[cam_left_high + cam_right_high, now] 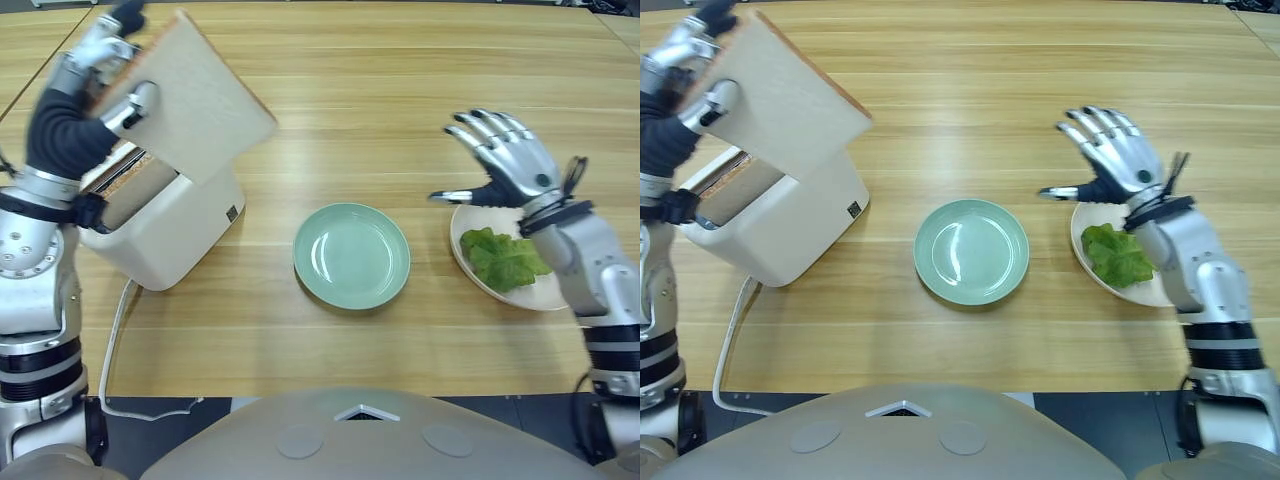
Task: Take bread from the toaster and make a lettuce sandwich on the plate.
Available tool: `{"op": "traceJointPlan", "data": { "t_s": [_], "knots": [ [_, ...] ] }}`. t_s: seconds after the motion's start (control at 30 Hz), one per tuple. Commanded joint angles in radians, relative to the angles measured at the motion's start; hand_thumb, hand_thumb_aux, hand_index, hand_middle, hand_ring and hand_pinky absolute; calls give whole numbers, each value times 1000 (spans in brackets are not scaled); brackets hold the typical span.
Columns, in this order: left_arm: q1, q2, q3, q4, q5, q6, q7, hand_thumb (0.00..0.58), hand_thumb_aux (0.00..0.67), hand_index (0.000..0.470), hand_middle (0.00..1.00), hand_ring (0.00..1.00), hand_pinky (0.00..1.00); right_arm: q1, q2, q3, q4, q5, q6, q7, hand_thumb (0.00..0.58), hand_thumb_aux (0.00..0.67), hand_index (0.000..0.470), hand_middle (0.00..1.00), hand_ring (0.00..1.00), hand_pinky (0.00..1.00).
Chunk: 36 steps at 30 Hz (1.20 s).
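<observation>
Bread slice (195, 100) clear of the toaster (170, 235), clamped in the left hand (105, 45) by the table's (400, 80) far-left corner, right hand (505, 155) spread wide and empty above the lettuce (505, 260), so yeah, loading the mid-table green plate (352, 290) all left to do.

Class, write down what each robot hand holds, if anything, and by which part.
The left hand grips the pale, square bread slice by its upper left edge, above the white toaster. The right hand holds nothing, fingers spread open.
</observation>
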Motion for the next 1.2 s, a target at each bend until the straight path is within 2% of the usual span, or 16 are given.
{"op": "traceJointPlan", "data": {
  "t_s": [0.03, 0.2, 0.37, 0.5, 0.63, 0.73, 0.77, 0.8, 0.83, 0.87, 0.9, 1.0, 1.07, 1.1, 1.2],
  "knots": [
    [24, -46, -162, -8, 12, 93, -44, 580, 670, 470, 0, 0, 0, 85, -72, -12, 94, 24, 75, 135, 0, 0, 0, 0, 0, 0],
    [-10, -129, -349, 82, 119, 117, -48, 580, 670, 470, 0, 0, 0, 185, -118, -33, 148, 106, 118, 246, 0, 0, 0, 0, 0, 0],
    [-76, -231, -527, 291, 249, 88, -61, 580, 670, 470, 0, 0, 0, 211, -131, 0, 149, 140, 115, 281, 0, 0, 0, 0, 0, 0],
    [-81, -236, -610, 410, 353, 63, -81, 580, 670, 470, 0, 0, 0, 217, -137, 18, 155, 156, 111, 288, 0, 0, 0, 0, 0, 0],
    [-83, -240, -615, 446, 385, 54, -98, 580, 670, 470, 0, 0, 0, 219, -140, 37, 150, 165, 107, 284, 0, 0, 0, 0, 0, 0],
    [-77, -226, -658, 476, 439, 24, -115, 580, 670, 470, 0, 0, 0, 192, -137, 64, 154, 152, 93, 260, 75, 45, 31, 0, 0, 0],
    [-74, -226, -669, 484, 458, 12, -115, 580, 670, 470, 0, 0, 0, 183, -137, 73, 156, 148, 89, 252, 172, 108, 76, 0, 0, 0],
    [-72, -227, -675, 486, 470, 4, -115, 572, 594, 417, 0, 0, 0, 176, -138, 81, 160, 146, 85, 244, 209, 134, 94, 0, 0, 0],
    [-72, -231, -673, 485, 474, 1, -115, 511, 439, 308, 0, 0, 0, 170, -139, 88, 164, 144, 81, 236, 349, 247, 173, 0, 0, 0],
    [-74, -234, -666, 483, 473, 1, -115, 432, 331, 232, 0, 0, 0, 163, -140, 94, 170, 142, 79, 228, 441, 342, 240, 0, 0, 0],
    [-77, -235, -658, 481, 472, -1, -112, 0, 0, 0, 0, 0, 0, 155, -141, 102, 176, 138, 73, 216, 466, 373, 262, 0, 0, 0],
    [-84, -235, -635, 474, 466, -4, -107, 0, 0, 0, 0, 0, 0, 140, -144, 119, 190, 131, 64, 193, 552, 523, 367, 0, 0, 0],
    [-86, -238, -621, 457, 464, -8, -101, 0, 0, 0, 0, 0, 0, 135, -146, 126, 195, 129, 61, 182, 569, 578, 405, 0, 0, 0],
    [-88, -242, -609, 443, 458, -7, -96, 0, 0, 0, 0, 0, 0, 133, -147, 129, 197, 127, 60, 175, 580, 652, 457, 0, 0, 0],
    [-92, -243, -565, 372, 441, 8, -80, 0, 0, 0, 0, 0, 0, 127, -150, 131, 197, 121, 56, 153, 580, 670, 470, 0, 0, 0]
  ]
}}
